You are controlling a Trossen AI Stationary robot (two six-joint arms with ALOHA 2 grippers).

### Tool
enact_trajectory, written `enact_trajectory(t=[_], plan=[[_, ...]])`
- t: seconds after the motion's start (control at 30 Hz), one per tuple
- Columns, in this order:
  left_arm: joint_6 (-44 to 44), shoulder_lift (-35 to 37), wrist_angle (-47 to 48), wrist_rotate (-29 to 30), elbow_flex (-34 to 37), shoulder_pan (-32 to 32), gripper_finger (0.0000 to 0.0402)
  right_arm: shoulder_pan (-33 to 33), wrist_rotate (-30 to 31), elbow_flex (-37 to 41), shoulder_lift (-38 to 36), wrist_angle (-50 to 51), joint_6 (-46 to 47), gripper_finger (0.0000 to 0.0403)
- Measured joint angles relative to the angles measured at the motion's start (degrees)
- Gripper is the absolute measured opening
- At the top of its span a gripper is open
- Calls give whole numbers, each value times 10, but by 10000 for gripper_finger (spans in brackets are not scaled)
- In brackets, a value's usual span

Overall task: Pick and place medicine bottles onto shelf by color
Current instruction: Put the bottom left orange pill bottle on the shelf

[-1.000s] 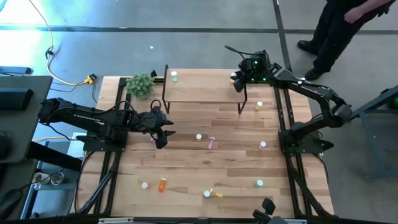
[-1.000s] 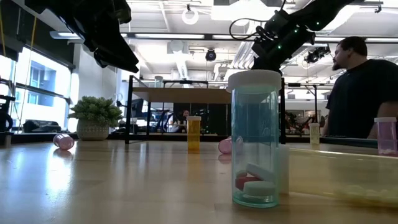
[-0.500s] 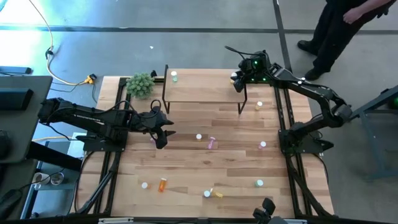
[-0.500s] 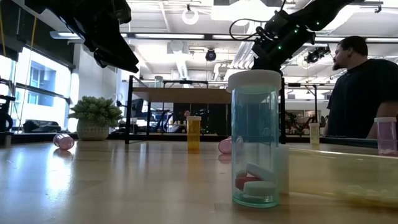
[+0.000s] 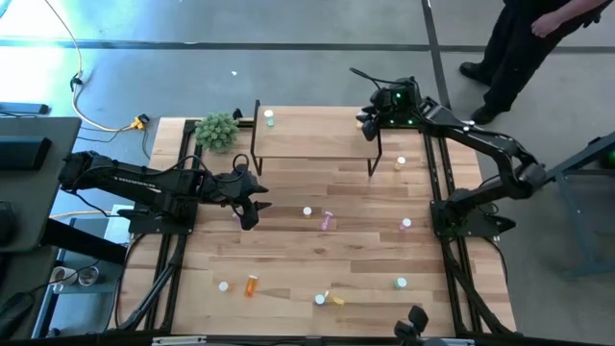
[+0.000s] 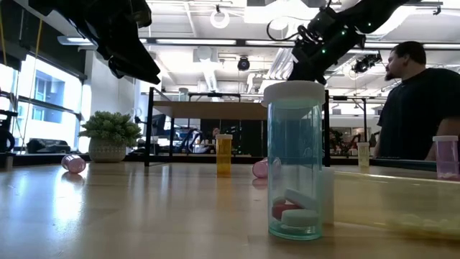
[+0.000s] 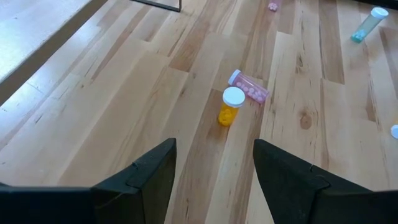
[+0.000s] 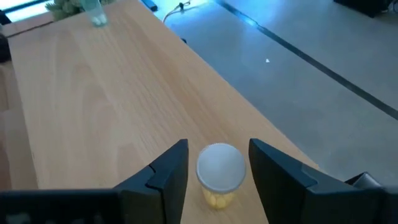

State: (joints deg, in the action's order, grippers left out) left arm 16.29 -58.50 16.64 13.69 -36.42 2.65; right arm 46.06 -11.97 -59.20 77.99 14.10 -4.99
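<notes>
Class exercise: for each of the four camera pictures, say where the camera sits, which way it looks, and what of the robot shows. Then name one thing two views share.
High: above the table, straight down; both arms, shelf.
Low: at tabletop height, level across; a green bottle up close, arms overhead.
Left wrist: on the left arm, looking at an upright orange bottle beside a lying pink bottle; left pincer open.
Right wrist: on the right arm, over the shelf; right pincer open around a yellow bottle.
Shared: the shelf's far green bottle shows in the high and right wrist views.

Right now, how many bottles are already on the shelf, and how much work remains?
Two stand on the shelf: a green bottle and a yellow bottle, which sits between the open fingers of the right tool. The left tool hangs open and empty. The other bottles still wait on the table.
</notes>
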Motion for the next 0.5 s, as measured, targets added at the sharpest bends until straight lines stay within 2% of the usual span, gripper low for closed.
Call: enact_trajectory(t=[0.27, 0.5], plan=[[2, 0, 0, -3, 0, -1, 202, 0, 0, 0, -33, -13, 0, 161], [40, 0, 14, -40, 0, -11, 202, -13, 1, 0, -80, 4, 0, 161]])
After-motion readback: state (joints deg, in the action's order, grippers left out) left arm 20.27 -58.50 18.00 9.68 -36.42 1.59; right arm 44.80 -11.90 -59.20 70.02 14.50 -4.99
